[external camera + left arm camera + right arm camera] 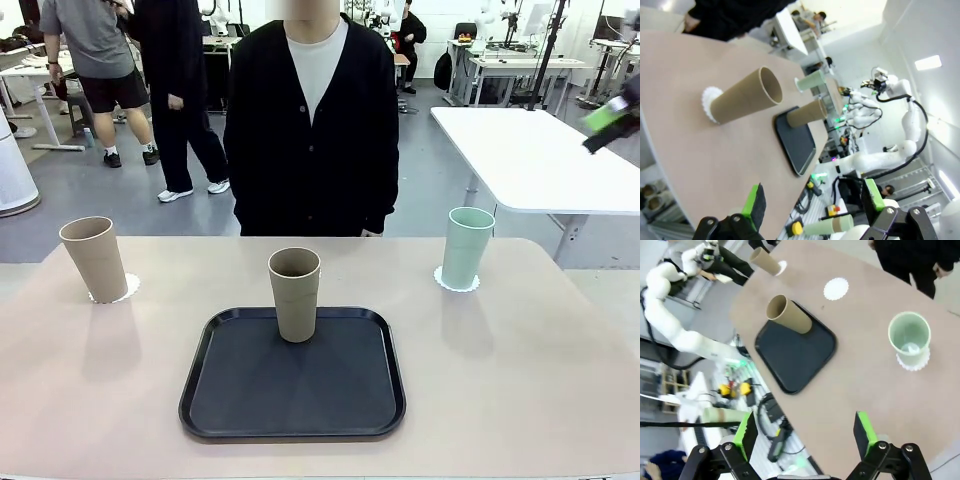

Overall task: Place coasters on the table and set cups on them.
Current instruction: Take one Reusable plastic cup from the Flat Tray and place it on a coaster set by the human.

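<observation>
Both hands are released and hold nothing: the left hand (pixel 812 199) has its fingers spread wide, and so does the right hand (pixel 805 437). On the surface (pixel 520 380) a tray (pixel 292 390) lies at centre, with a brown cup (pixel 294 293) upright near its twelve o'clock edge. At the tray's ten o'clock a second brown cup (pixel 93 257) stands on a coaster (pixel 130 288). At two o'clock the green cup (pixel 466 247) stands on a second coaster (pixel 458 290). A third coaster (pixel 836 289) lies bare beyond the tray at twelve o'clock, towards the person (pixel 312 120).
</observation>
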`<state>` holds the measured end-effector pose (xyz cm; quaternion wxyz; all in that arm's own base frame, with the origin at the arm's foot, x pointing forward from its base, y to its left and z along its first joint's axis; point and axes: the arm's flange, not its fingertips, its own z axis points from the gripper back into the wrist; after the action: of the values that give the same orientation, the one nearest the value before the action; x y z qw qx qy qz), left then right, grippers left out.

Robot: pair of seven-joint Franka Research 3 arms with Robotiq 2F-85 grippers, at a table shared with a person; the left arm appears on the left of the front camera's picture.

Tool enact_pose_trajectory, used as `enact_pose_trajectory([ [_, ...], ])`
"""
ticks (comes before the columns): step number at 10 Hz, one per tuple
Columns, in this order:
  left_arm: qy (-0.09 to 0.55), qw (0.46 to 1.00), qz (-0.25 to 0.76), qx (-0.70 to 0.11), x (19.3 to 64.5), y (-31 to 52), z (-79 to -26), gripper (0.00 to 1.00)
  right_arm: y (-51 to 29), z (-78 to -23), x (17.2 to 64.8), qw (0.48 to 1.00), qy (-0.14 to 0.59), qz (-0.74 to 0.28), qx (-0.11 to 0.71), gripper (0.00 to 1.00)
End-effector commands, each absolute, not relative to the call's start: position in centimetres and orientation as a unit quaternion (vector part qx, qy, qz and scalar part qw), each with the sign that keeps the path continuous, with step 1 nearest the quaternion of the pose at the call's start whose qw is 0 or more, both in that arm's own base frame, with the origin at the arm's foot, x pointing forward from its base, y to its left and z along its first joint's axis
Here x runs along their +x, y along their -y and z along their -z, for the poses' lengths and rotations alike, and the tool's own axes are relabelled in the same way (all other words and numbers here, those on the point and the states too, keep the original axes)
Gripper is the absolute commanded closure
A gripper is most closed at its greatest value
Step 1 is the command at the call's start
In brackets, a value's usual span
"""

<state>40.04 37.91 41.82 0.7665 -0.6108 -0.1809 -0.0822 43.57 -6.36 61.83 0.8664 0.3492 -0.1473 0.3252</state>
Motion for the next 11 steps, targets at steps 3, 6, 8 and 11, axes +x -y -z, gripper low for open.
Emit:
enact_pose_trajectory([
  [3, 0.181, 0.770, 0.080, -0.607, 39.9, -38.1, -42.0, 0.00, -3.3, -56.3, 43.2, 0.870, 0.186, -0.394, 0.233, 0.00],
  [6, 0.181, 0.770, 0.080, -0.607, 39.9, -38.1, -42.0, 0.00, -7.1, -51.9, 44.8, 0.842, 0.155, -0.461, 0.233, 0.00],
  [8, 0.181, 0.770, 0.080, -0.607, 39.9, -38.1, -42.0, 0.00, -8.1, -49.3, 45.9, 0.834, 0.118, -0.491, 0.222, 0.00],
  [11, 0.181, 0.770, 0.080, -0.607, 39.9, -38.1, -42.0, 0.00, -8.5, -48.4, 45.4, 0.836, 0.111, -0.483, 0.235, 0.00],
])
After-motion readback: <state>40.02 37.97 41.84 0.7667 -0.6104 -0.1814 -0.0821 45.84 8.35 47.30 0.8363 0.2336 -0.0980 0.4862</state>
